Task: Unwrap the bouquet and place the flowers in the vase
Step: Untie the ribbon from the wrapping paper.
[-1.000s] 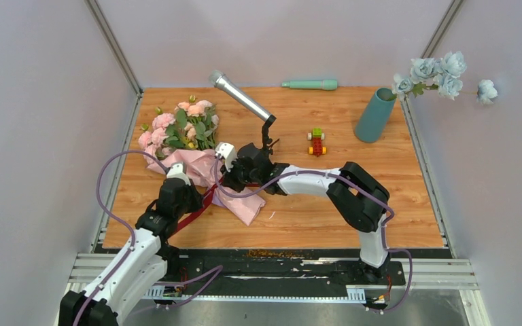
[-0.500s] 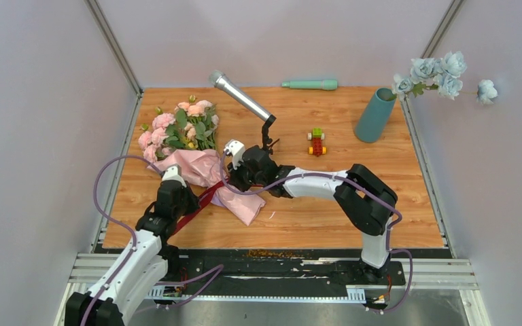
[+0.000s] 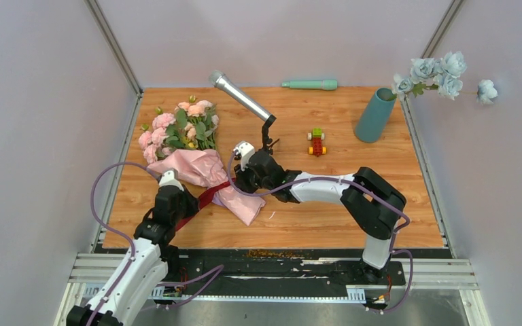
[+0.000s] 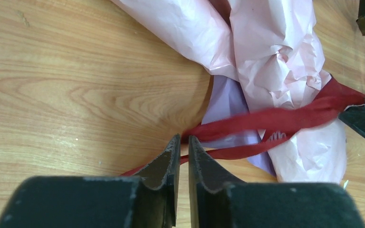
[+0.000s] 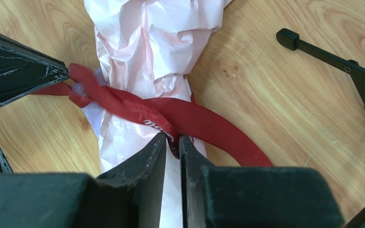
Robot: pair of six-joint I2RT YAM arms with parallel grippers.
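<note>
The bouquet lies at the table's left, its roses pointing away from me and its pink paper wrap trailing toward the middle. A dark red ribbon crosses the wrap's narrow end and runs between both grippers. My left gripper pinches one ribbon strand at its tips, jaws a thin slit apart. My right gripper nips a fold of the ribbon over the wrap. The teal vase stands at the far right, well away from both arms.
Pale blue flowers stick out of the vase. A silver microphone on a black stand rises just behind my right gripper. A small toy and a mint-green rod lie farther back.
My left gripper has barely moved and my right gripper has shifted right, pulling the ribbon out between them. The bouquet has barely moved.
</note>
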